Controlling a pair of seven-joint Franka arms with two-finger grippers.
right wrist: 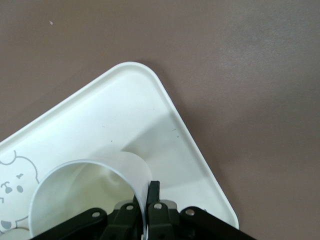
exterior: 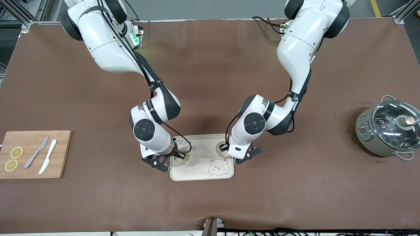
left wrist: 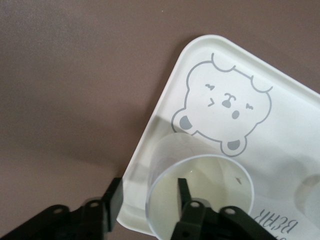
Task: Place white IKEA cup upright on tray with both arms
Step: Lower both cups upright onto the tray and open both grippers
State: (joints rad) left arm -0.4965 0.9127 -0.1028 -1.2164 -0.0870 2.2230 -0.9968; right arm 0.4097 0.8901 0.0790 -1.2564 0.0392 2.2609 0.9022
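Observation:
The cream tray (exterior: 204, 148) with the bear face lies at the table's middle, near the front camera. Two translucent white cups stand upright on it. My right gripper (exterior: 179, 153) is shut on the rim wall of the cup (exterior: 182, 158) at the right arm's end of the tray; the right wrist view shows the gripper (right wrist: 148, 186) pinching the cup's wall (right wrist: 80, 190) over the tray (right wrist: 115, 105). My left gripper (exterior: 225, 147) is open at the other cup (exterior: 220, 150). In the left wrist view the gripper (left wrist: 149, 187) has one finger inside the cup (left wrist: 205, 175) and one outside, over the tray's edge (left wrist: 165, 100).
A wooden cutting board (exterior: 32, 137) with two lemon slices, a grey knife and a white knife lies at the right arm's end of the table. A grey pot with a glass lid (exterior: 390, 127) stands at the left arm's end.

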